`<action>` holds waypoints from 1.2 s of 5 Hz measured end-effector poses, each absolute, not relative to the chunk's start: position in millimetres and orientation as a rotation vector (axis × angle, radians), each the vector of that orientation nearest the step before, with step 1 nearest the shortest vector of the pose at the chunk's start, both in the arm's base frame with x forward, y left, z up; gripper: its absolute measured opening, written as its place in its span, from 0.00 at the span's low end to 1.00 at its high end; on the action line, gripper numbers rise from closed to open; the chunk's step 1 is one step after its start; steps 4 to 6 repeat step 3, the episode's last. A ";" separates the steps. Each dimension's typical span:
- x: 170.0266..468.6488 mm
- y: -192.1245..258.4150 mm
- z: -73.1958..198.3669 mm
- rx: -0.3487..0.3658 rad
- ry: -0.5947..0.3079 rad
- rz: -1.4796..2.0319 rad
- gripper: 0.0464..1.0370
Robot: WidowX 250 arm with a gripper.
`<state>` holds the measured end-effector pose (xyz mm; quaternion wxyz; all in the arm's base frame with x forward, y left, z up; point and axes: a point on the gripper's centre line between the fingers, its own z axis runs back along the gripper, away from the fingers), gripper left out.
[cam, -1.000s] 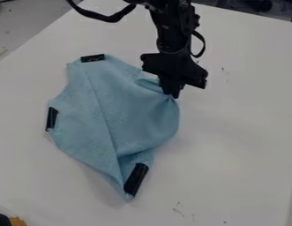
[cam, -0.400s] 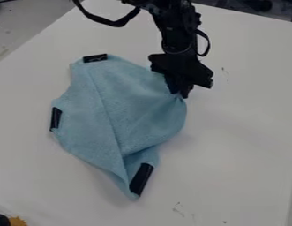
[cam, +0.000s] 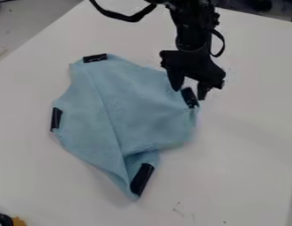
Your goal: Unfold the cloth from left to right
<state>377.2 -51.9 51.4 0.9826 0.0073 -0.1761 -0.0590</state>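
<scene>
While the hand (cam: pixel 189 92) hangs with its two fingers spread apart, gripping nothing, the light blue cloth (cam: pixel 133 110) lies on the white counter (cam: pixel 242 150) just below it. One black strip (cam: pixel 189 98) at the cloth's edge sits between the fingertips as the camera sees it; whether they touch the fabric, I cannot tell. From there the cloth reaches toward the view's left and bottom, a diagonal crease crossing it.
</scene>
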 end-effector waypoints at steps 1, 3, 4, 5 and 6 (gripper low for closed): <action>373.5 -56.4 53.9 0.072 -0.328 -0.099 0.97; 368.6 -60.5 57.6 0.126 -0.299 -0.045 0.96; 368.6 -60.5 57.6 0.126 -0.299 -0.045 0.96; 368.6 -60.5 57.6 0.126 -0.299 -0.045 0.96; 368.6 -60.5 57.6 0.126 -0.299 -0.045 0.96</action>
